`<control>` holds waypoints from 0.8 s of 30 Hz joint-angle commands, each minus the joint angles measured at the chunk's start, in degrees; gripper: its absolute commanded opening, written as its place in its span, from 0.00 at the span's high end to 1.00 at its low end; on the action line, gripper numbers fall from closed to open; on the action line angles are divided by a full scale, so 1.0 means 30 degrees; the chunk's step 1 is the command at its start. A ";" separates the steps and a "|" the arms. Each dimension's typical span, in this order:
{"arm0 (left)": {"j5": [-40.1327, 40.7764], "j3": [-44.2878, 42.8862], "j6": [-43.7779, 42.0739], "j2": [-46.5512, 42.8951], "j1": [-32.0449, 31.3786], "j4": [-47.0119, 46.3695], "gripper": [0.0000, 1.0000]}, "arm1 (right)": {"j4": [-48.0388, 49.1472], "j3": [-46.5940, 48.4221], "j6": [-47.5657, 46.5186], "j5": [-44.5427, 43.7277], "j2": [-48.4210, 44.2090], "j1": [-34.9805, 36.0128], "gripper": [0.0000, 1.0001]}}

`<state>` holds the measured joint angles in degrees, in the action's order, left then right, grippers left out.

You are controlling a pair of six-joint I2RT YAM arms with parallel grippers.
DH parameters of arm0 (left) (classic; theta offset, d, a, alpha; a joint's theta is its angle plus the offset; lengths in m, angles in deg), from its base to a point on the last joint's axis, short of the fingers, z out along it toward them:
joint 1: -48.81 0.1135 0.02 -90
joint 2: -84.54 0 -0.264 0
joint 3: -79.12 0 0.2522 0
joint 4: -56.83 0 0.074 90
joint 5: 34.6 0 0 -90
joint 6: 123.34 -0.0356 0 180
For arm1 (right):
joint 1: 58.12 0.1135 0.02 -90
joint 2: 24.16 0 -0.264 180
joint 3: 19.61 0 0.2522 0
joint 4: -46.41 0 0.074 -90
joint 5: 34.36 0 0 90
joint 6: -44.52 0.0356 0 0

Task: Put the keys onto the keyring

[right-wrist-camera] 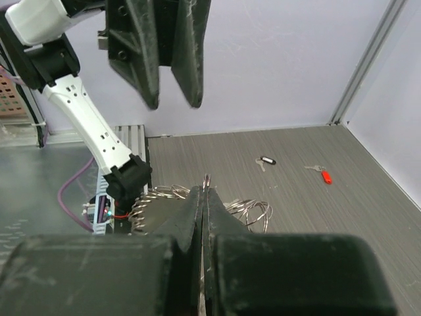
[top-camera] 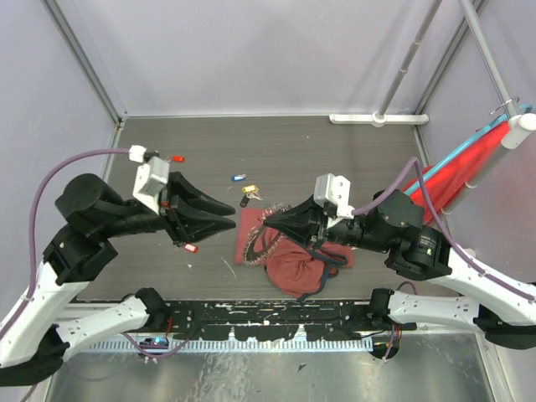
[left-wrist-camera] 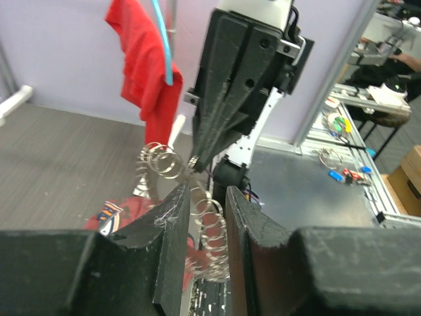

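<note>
At centre of the top view, the right gripper (top-camera: pixel 268 219) pinches the keyring (top-camera: pixel 255 243), which hangs high above a dark-red bag (top-camera: pixel 293 268) whose contents are hidden; loose keys (top-camera: pixel 191 247) lie around. From the left wrist, the ring's fringe shows between the left gripper's (left-wrist-camera: pixel 207 194) spread fingers. From the right wrist, the pressed-together fingers hide part of the ring.

The dark table (top-camera: pixel 352 159) carries a red key (top-camera: pixel 177 157) far left, a blue key (top-camera: pixel 239 177) mid-table, a second red key (top-camera: pixel 191 247) near left, and a cloth bag (top-camera: pixel 293 270) near centre.
</note>
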<state>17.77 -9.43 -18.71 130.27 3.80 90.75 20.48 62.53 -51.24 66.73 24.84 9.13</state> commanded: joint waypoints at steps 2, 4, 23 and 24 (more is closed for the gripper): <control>0.2249 0.0131 -0.1844 0.0257 -0.2180 0.0200 0.64 | 0.0289 0.1109 -0.0379 -0.0386 -0.0582 -0.0046 0.99; 0.1618 0.0152 -0.1860 0.0303 -0.2165 0.0089 0.62 | 0.0344 0.1139 -0.0500 0.0083 -0.0480 -0.0057 0.99; -0.0971 0.0062 -0.1847 0.1327 -0.2164 -0.0195 0.66 | 0.1521 0.1657 -0.0224 0.2745 0.0339 -0.0053 0.99; -0.0983 0.0059 -0.1855 0.1394 -0.2178 -0.0189 0.66 | 0.1606 0.1628 -0.0172 0.2748 0.0339 -0.0068 0.99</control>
<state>16.24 -9.23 -24.24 134.38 -2.50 91.41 19.00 64.39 -52.44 73.77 26.15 9.13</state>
